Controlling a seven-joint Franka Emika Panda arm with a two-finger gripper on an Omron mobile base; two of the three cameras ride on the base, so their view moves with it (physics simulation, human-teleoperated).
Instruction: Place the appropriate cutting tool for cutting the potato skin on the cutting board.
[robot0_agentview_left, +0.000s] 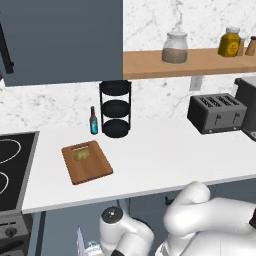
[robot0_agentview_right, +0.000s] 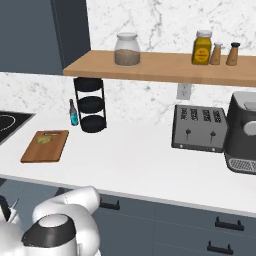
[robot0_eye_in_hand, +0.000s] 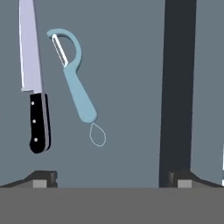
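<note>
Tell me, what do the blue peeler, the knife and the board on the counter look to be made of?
The peeler: probably plastic, matte uniform light blue, with a thin pale metal-looking blade strip. The knife: smooth silvery blade, likely steel; glossy black handle with three pale rivets. The cutting board: wood by its warm brown tone, though grain is barely visible.

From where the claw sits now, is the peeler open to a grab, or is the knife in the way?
Probably yes. The open claw faces the light-blue peeler, which lies apart from the knife beside it, with nothing between it and the fingertips.
</note>
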